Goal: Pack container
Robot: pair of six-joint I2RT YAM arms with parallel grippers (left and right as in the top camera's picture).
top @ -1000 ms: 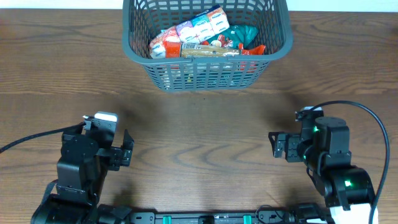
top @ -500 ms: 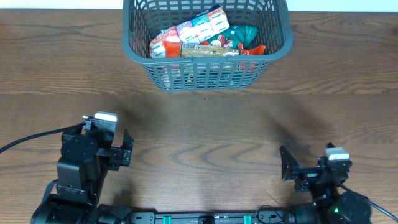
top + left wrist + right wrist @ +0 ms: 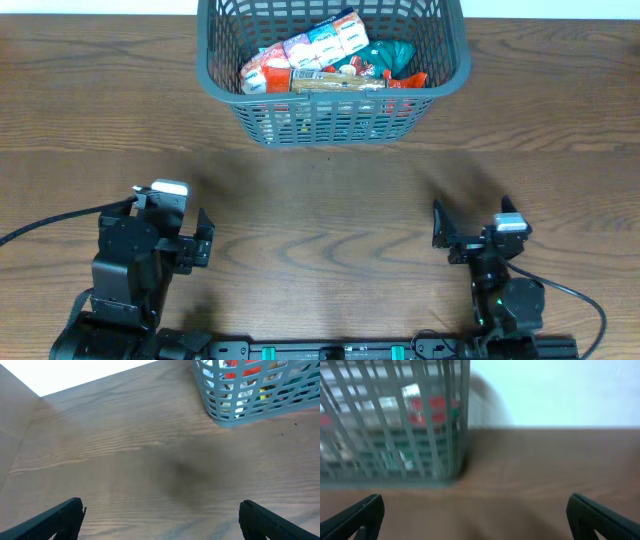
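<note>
- Overhead — the container (image 3: 330, 120) sits at the far edge of the table (image 3: 320, 200), centred between the two arms and well apart from both.
- Inside it lies a heap of snack packets (image 3: 320, 55): white and pink ones on top, green and red beside them, one long tan one along the near side. None hangs over the rim.
- No loose packet shows anywhere on the wood, so nothing is visibly left to pick up.
- The left gripper (image 3: 204, 241) and right gripper (image 3: 445, 235) are both raised near the front edge. Neither carries anything.
- Left wrist — the left gripper (image 3: 160, 520) has its fingertips spread to the frame's two bottom corners, with only bare wood between them. A corner of the container (image 3: 250, 405) stands ahead to the upper right, coloured wrappers showing through the slots.
- Right wrist — blurred. The right gripper (image 3: 480, 517) is likewise spread wide and holds nothing. The container (image 3: 395, 425) fills the upper left, red and green visible behind the lattice.
- Judgement — packing looks finished, or very nearly so, with both arms parked clear of the container.
</note>
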